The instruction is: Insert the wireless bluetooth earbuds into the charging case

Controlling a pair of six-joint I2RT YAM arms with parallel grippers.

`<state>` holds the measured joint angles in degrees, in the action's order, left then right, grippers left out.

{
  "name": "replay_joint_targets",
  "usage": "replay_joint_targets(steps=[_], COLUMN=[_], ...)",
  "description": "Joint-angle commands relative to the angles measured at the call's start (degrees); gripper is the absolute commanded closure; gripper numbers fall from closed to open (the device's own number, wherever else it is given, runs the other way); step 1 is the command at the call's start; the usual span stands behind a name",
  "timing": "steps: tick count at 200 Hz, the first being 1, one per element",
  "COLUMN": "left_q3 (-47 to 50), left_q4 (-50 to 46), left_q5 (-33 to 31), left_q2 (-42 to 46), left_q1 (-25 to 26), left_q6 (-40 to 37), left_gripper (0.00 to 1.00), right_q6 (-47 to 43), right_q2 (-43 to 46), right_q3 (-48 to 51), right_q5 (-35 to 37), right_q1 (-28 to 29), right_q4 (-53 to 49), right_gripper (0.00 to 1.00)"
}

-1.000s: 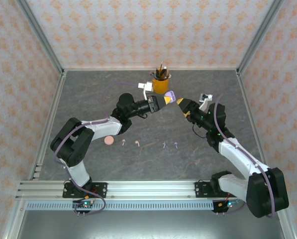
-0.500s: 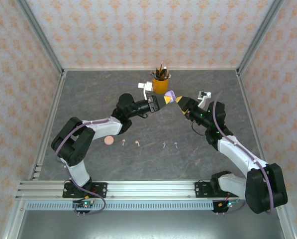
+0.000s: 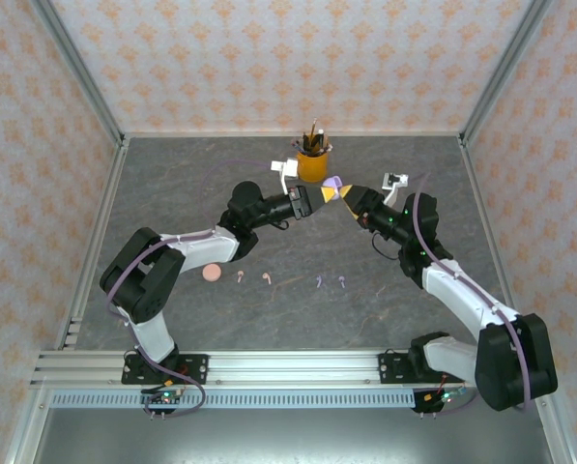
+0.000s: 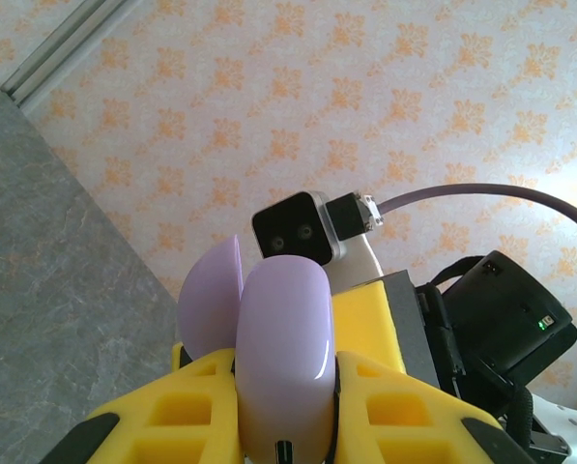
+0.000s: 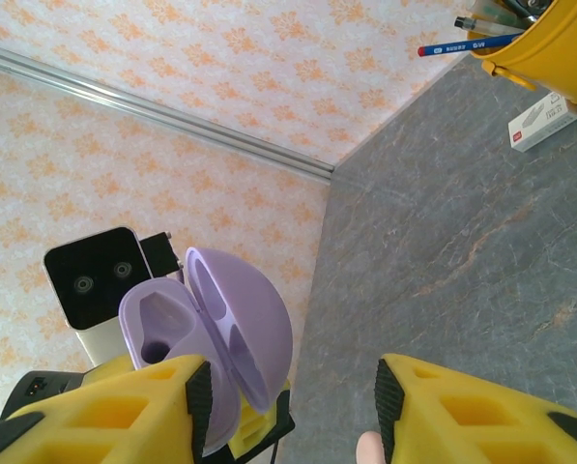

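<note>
My left gripper [image 3: 327, 191] is shut on the lilac charging case [image 3: 334, 182] and holds it in the air in front of the yellow cup. In the left wrist view the case [image 4: 280, 338] sits between the yellow fingers [image 4: 162, 411], its lid [image 4: 211, 307] hinged open. My right gripper [image 3: 350, 197] is right beside the case, open. In the right wrist view its left finger [image 5: 153, 401] overlaps the open case [image 5: 162, 329] and lid [image 5: 249, 333]. Two pink earbuds [image 3: 242, 277] [image 3: 267, 276] and two lilac earbuds [image 3: 319, 281] [image 3: 341, 281] lie on the table.
A yellow cup of pens [image 3: 312, 164] stands just behind the grippers, with a small white box [image 5: 544, 124] beside it. A round pink case [image 3: 212, 273] lies left of the earbuds. Patterned walls enclose the grey table [image 3: 172, 193].
The right gripper has moved up and left, closing in on the held case, and its jaws have narrowed a little. The left gripper and the case stay put.
</note>
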<state>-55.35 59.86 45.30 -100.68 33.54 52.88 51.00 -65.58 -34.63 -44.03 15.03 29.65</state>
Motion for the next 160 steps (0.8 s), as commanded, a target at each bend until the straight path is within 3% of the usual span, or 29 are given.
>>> replay_joint_targets(steps=[1, 160], left_q3=[-1.4, -1.7], left_q4=[2.5, 1.8], left_q5=[1.4, 1.5], left_q2=[-0.7, -0.6], left_q1=[0.8, 2.4], left_q6=[-0.3, -0.9], left_gripper=[1.0, 1.0], right_q6=[-1.7, -4.4], right_q2=[-0.2, -0.3], right_q3=[-2.2, -3.1], right_q5=[-1.4, -0.3], right_q1=[-0.2, -0.2], right_q4=[2.0, -2.6], right_gripper=[0.51, 0.78])
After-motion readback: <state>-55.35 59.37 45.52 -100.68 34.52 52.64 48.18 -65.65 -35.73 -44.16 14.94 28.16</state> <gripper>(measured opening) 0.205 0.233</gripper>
